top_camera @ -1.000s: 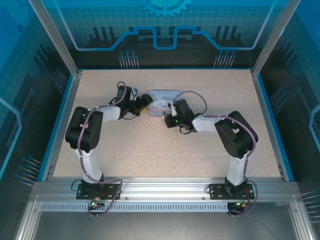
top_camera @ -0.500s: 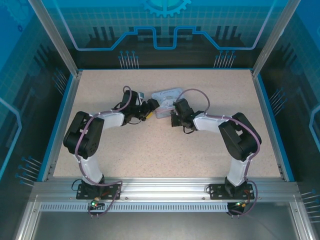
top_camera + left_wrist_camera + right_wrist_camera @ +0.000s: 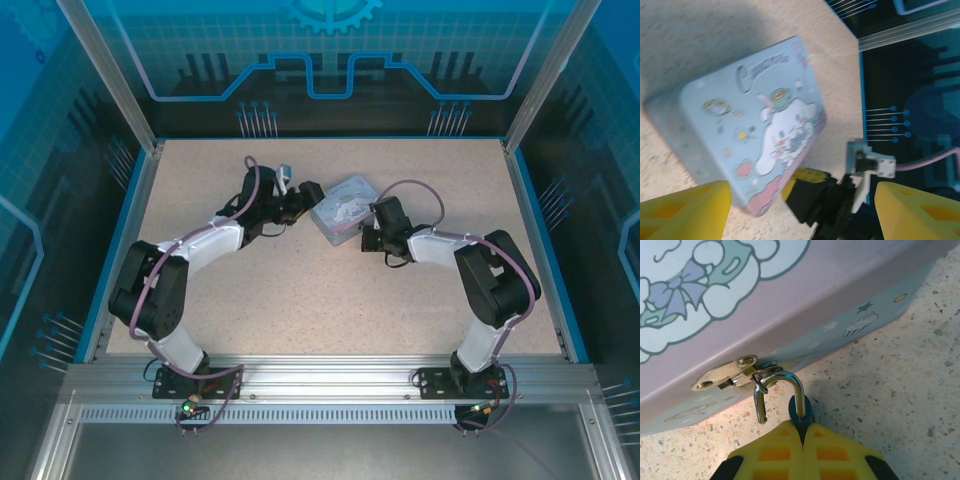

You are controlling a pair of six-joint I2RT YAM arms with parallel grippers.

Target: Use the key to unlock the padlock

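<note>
Since the yellow right gripper (image 3: 802,432) is clamped on the tiny bluish metal padlock (image 3: 801,411), lower centre, whose shackle (image 3: 785,376) hooks the clasp (image 3: 725,377) of the pale blue rectangular tin (image 3: 790,300), a tug could drag the tin; the left gripper (image 3: 801,202) gapes beside it.

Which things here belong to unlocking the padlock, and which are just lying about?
For the job:
- padlock, its shackle hooked through the hasp
- right gripper, shut on the padlock's body

Just about:
- tin that carries the hasp
- left gripper, open beside the tin
- table
</note>
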